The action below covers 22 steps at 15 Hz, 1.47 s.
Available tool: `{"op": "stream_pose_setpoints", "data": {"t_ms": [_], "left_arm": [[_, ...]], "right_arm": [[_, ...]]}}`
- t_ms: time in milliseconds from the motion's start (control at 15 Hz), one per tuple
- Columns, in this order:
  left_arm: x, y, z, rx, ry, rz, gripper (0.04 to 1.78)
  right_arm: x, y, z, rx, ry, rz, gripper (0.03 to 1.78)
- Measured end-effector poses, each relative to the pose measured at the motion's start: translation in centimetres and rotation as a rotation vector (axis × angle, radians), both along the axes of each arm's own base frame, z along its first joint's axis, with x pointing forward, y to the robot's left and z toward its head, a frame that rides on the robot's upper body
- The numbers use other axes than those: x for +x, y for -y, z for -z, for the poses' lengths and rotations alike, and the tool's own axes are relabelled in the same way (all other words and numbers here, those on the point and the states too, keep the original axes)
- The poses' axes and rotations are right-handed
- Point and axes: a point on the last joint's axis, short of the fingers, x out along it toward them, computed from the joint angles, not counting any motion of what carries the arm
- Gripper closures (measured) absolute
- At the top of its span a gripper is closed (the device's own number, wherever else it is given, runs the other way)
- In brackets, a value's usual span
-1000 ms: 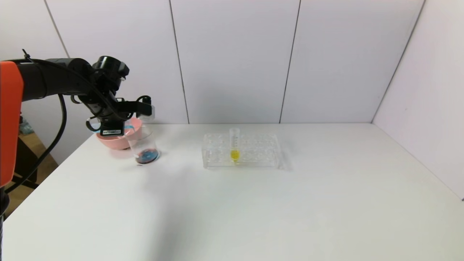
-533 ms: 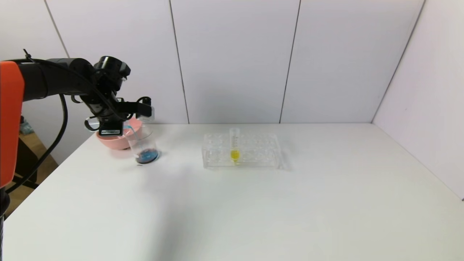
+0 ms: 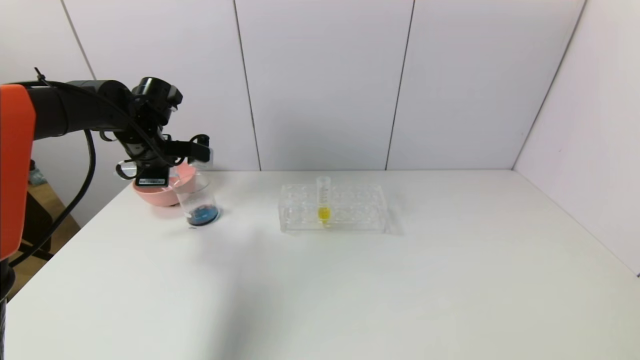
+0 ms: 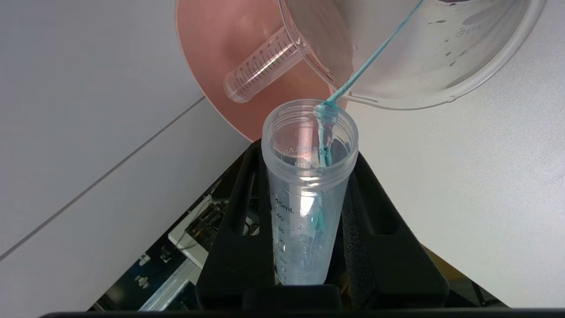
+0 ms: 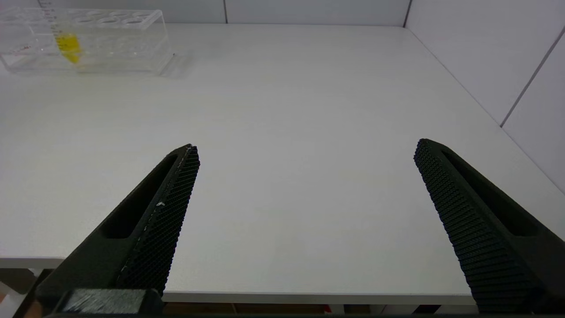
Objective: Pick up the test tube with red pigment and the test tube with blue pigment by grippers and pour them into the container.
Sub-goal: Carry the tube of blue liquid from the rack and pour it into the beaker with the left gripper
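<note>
Head view: left gripper (image 3: pixel 186 159) holds the test tube with blue pigment (image 3: pixel 176 172) tipped over the container (image 3: pixel 196 196), which stands just below it with blue over dark red at its bottom. I judge red done, blue nearly finished. Pink bowl (image 3: pixel 156 196) sits just behind.

Left wrist view: jaws clamped on the tube (image 4: pixel 309 194); a thin blue thread runs from its mouth into the beaker (image 4: pixel 415 57). Tube almost empty. An empty tube (image 4: pixel 260 70) lies in the bowl (image 4: pixel 220 48).

Right wrist view: right gripper (image 5: pixel 304 154) wide open, empty, idle; rack (image 5: pixel 88 42) with yellow tube (image 5: pixel 68 46) well ahead.
</note>
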Motion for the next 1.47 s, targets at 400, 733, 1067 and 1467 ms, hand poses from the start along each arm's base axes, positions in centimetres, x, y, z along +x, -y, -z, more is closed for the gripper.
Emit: {"op": "stream_pose_setpoints", "data": {"t_ms": [400,733,1067,1467], "left_arm": [[-0.03,0.19,0.02,0.022,-0.002,-0.011,1.36],[0.03,0.66,0.28,0.027,-0.012,-0.003,1.36],[0.06,0.67,0.36,0.030,-0.014,-0.005,1.36],[0.19,0.72,0.38,0.017,0.001,-0.014,1.36]], "right_arm": [[0.00,0.00,0.00,0.000,0.000,0.000,0.04],[0.00,0.00,0.00,0.000,0.000,0.000,0.04],[0.00,0.00,0.00,0.000,0.000,0.000,0.04],[0.00,0.00,-0.01,0.000,0.001,0.000,0.04]]}}
